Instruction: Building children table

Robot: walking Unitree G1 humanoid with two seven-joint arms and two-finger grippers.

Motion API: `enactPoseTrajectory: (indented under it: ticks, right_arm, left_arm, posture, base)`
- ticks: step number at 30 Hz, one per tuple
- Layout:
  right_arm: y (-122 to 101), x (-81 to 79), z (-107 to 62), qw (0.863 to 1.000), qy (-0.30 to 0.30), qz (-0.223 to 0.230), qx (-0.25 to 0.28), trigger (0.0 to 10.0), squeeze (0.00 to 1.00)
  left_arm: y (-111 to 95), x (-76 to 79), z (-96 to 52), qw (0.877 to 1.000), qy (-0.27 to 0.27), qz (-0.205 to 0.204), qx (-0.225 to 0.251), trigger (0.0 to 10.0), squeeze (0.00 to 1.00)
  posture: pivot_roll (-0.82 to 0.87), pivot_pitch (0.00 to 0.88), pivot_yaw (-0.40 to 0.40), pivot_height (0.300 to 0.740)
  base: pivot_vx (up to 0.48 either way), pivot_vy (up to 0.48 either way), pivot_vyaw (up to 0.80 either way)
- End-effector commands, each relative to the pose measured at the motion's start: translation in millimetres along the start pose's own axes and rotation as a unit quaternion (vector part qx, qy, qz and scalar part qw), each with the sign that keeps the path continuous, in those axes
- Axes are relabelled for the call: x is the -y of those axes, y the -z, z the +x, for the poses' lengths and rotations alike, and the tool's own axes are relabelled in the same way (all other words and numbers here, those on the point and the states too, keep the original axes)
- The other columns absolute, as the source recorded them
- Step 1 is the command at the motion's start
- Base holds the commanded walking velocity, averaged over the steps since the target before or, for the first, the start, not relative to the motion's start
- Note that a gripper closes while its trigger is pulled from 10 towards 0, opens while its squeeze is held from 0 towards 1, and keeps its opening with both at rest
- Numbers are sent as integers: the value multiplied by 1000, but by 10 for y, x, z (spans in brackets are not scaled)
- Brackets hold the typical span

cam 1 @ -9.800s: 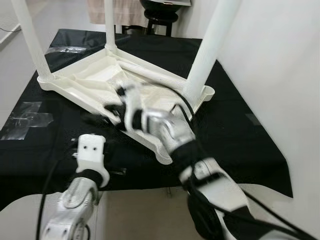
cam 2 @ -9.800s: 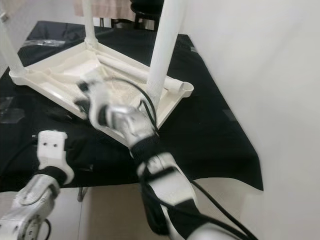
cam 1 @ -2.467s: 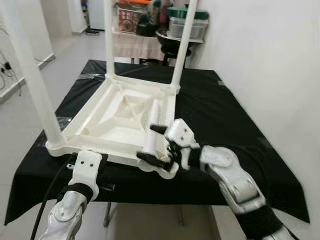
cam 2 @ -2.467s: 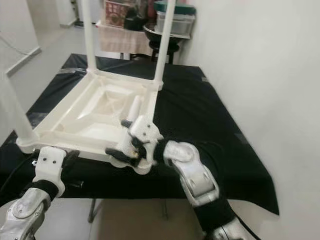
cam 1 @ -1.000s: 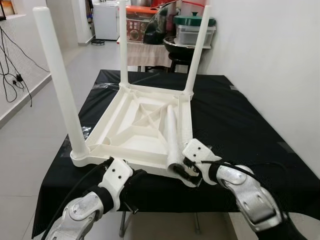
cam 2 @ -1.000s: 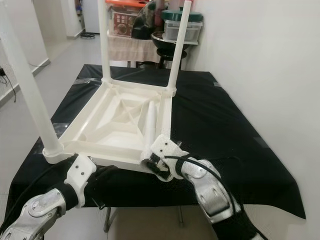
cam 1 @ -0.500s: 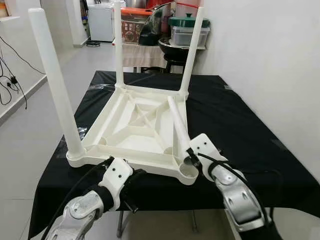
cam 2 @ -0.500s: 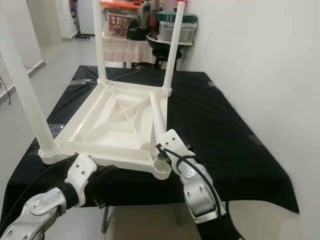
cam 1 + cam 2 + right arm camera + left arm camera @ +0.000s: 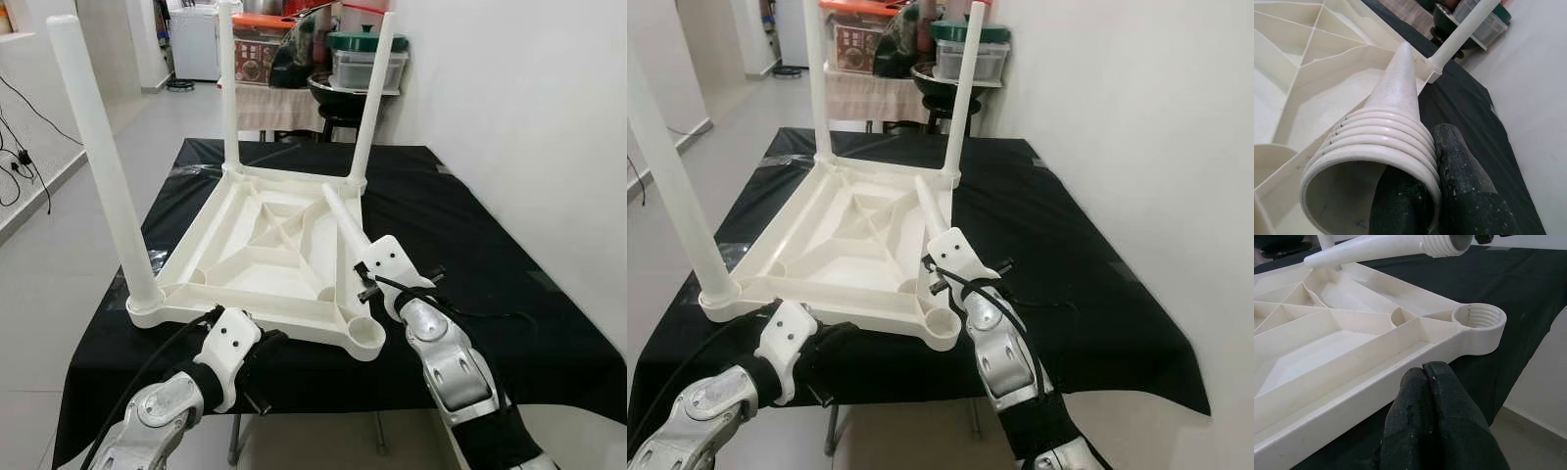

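An upturned white plastic tabletop (image 9: 265,250) is lying on a counter (image 9: 460,245) that is being covered by a black cloth. Three white legs are standing upright in its corner sockets: one at the near left corner (image 9: 103,166), one at the far left (image 9: 228,83) and one at the far right (image 9: 370,98). The near right corner socket (image 9: 365,336), threaded inside, is standing open with no leg in it.

The fourth leg (image 9: 345,227) is being held by the right end effector (image 9: 1440,196) at its threaded end, just beyond the open socket and above the tabletop's right rim. The leg is being kept tilted, its tapered far end pointing towards the far right corner and its threaded end raised off the rim. In the right wrist view one black finger is inside the hollow threaded end and the other is outside it, gripping its wall, so the end effector is clamped on the fourth leg.

The left end effector (image 9: 1427,382) is being held low at the counter's near edge, just in front of the tabletop's near rim, with its two black fingers pressed together on nothing. Whether it is touching the rim cannot be told.

Behind the counter, containers (image 9: 367,59) are sitting on another surface draped with a pale cloth.
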State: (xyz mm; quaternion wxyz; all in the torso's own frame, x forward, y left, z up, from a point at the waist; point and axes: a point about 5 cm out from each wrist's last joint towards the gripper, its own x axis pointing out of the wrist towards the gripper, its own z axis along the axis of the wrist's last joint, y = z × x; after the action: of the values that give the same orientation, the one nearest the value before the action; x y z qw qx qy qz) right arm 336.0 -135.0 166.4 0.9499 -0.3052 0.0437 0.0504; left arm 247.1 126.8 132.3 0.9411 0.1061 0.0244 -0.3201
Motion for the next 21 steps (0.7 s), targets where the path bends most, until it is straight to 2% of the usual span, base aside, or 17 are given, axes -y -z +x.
enactPoseTrajectory:
  ticks: [1, 4, 6, 7, 8, 10, 11, 12, 13, 15, 16, 17, 18, 19, 20, 21]
  right_arm:
    - [-16, 127, 28, 999, 30, 20, 9, 0, 0]
    - [-27, 175, 37, 998, 39, 40, 15, 0, 0]
    - [-98, 441, 33, 989, 82, 112, 40, 0, 0]
    - [-192, 731, 13, 968, 125, 203, 74, 0, 0]
    - [-192, 731, 13, 968, 125, 203, 74, 0, 0]
    - [-244, 895, 1, 945, 144, 277, 94, 0, 0]
    - [-244, 895, 1, 945, 144, 277, 94, 0, 0]
    - [-281, 965, -2, 932, 147, 313, 108, 0, 0]
    - [-354, 1039, -1, 907, 138, 375, 133, 0, 0]
    - [-354, 1039, -1, 907, 138, 375, 133, 0, 0]
    - [-452, 1090, -2, 876, 109, 439, 169, 0, 0]
    - [-452, 1090, -2, 876, 109, 439, 169, 0, 0]
    - [-604, 1077, -33, 826, 34, 516, 226, 0, 0]
    - [-604, 1077, -33, 826, 34, 516, 226, 0, 0]
    - [-765, 1013, -117, 773, -59, 562, 290, 0, 0]
    - [-765, 1013, -117, 773, -59, 562, 290, 0, 0]
  left_arm:
    - [11, -11, -2, 1000, 4, 7, -5, 10000, 0]
    - [2, -18, 0, 1000, 5, 10, -3, 10000, 0]
    - [-74, -77, 38, 1000, -3, 11, 13, 10000, 0]
    - [-203, -145, 104, 999, -9, 9, 38, 10000, 0]
    - [-203, -145, 104, 999, -9, 9, 38, 10000, 0]
    - [-311, -184, 158, 998, -11, 6, 58, 10000, 0]
    - [-311, -184, 158, 998, -11, 6, 58, 10000, 0]
    - [-374, -204, 190, 997, -12, 6, 70, 10000, 0]
    - [-484, -234, 233, 996, -12, 1, 91, 10000, 0]
    - [-484, -234, 233, 996, -12, 1, 91, 10000, 0]
    - [-621, -264, 271, 993, -11, -10, 117, 10000, 0]
    - [-621, -264, 271, 993, -11, -10, 117, 10000, 0]
    - [-790, -308, 286, 988, -11, -34, 151, 10000, 0]
    - [-790, -308, 286, 988, -11, -34, 151, 10000, 0]
    - [-941, -356, 280, 981, -11, -58, 183, 10000, 0]
    - [-941, -356, 280, 981, -11, -58, 183, 10000, 0]
  posture:
    - [-39, 0, -81, 740]
    - [-39, 0, -81, 740]
    - [-51, 0, -68, 740]
    - [-58, 0, -61, 740]
    - [-58, 0, -61, 740]
    - [-63, 0, -57, 740]
    - [-63, 0, -57, 740]
    - [-64, 0, -56, 740]
    - [-69, 0, -50, 740]
    - [-69, 0, -50, 740]
    - [-71, 0, -51, 740]
    - [-71, 0, -51, 740]
    - [-69, 0, -50, 740]
    - [-69, 0, -50, 740]
    - [-65, 0, -51, 740]
    - [-65, 0, -51, 740]
  base:
    - [0, 0, 0]
    - [0, 0, 0]
    - [0, 0, 0]
    - [0, 0, 0]
    - [0, 0, 0]
    - [0, 0, 0]
    - [0, 0, 0]
    - [0, 0, 0]
    - [0, 0, 0]
    - [0, 0, 0]
    - [0, 0, 0]
    - [0, 0, 0]
    - [0, 0, 0]
    - [0, 0, 0]
    - [0, 0, 0]
    - [0, 0, 0]
